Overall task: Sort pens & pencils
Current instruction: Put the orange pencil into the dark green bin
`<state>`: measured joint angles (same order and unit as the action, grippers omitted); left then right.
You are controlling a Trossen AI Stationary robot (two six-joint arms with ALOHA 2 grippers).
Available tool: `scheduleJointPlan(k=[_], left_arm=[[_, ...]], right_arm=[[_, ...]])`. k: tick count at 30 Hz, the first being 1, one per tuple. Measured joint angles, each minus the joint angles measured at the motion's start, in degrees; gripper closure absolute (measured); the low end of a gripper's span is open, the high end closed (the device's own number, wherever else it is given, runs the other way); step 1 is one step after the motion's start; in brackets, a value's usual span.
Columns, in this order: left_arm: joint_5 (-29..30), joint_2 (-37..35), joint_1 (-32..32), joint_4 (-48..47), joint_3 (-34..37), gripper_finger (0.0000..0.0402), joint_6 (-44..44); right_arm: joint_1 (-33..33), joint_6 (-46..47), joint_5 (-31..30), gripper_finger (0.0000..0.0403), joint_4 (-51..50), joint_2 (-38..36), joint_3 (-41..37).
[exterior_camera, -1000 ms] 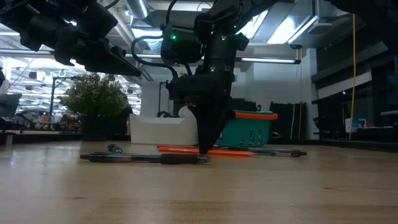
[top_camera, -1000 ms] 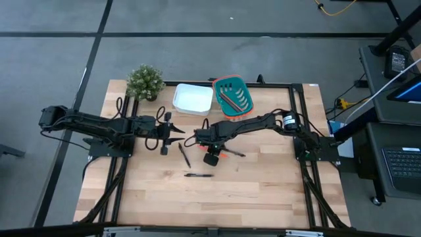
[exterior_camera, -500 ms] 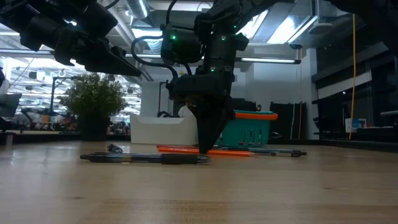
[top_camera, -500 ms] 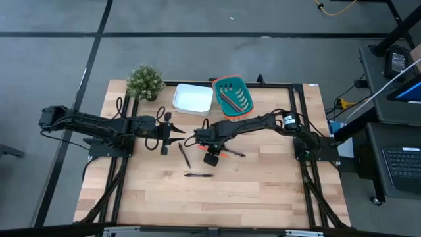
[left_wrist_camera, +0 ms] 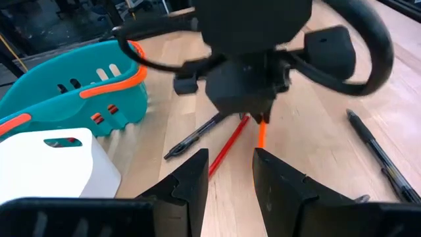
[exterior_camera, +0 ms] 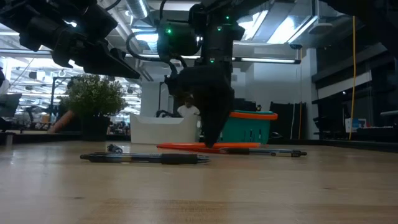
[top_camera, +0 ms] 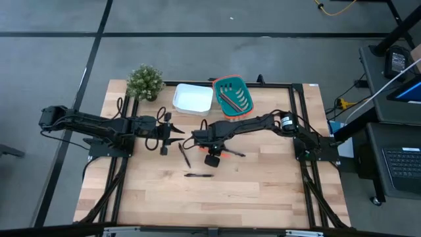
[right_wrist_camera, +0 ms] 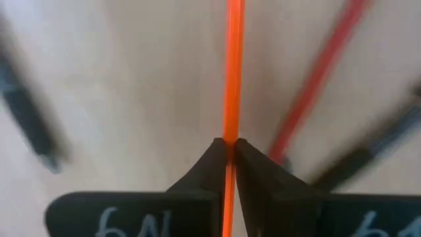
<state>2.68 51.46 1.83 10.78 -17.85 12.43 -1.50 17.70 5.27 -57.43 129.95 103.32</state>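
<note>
Near the centre of the high view, right gripper (top_camera: 212, 157) down at the surface (top_camera: 263, 191), fingers (right_wrist_camera: 212, 163) clenched on an orange pencil (right_wrist_camera: 232, 72) near its middle, shaft running straight out ahead between them in the right wrist view. Second pencil (right_wrist_camera: 316, 79) lying at an angle just beside it, with a dark pen (right_wrist_camera: 358, 161) crossing close by.

Judged step: lifting the gripped pencil clear and carrying it to a container. Best done with a straight vertical rise first, keeping the far end from dragging across the neighbouring pencil and pen and scattering them. Grip sits near the middle, with both ends free to droop or swing; slow wrist motion advised. Level low view shows pencil (exterior_camera: 186, 147) barely off or on the surface, hard to tell which.

Toward the upper middle of the high view, teal basket (top_camera: 231, 96) already holding several sticks, white tray (top_camera: 193, 99) beside it looking bare; the kind of stick in the basket cannot be told, so which container suits the pencil cannot be settled.

At the left-centre of the high view, left gripper (top_camera: 170, 131) hovering, fingers (left_wrist_camera: 191, 191) spread with nothing between. Loose pens (top_camera: 198, 175) lower in that view, well apart from the grasp.
</note>
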Motion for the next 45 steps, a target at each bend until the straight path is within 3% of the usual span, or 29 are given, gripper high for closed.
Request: scheduleJointPlan(k=[9, 30, 45], left_arm=[[0.00, 0.00, 0.00, -0.21, 0.00, 0.0289, 0.00], [0.02, -0.01, 0.01, -1.39, 0.00, 0.0289, 0.07], [0.04, 0.00, 0.01, -2.44, 0.00, 0.0289, 0.09]], right_arm=[[0.17, -0.15, -1.98, 0.0377, -3.89, -0.09, 2.47], [0.38, -1.55, -16.20, 0.0384, -19.34, -0.31, 15.59], [2.25, -1.51, -16.37, 0.0398, -21.85, -0.33, 17.93]])
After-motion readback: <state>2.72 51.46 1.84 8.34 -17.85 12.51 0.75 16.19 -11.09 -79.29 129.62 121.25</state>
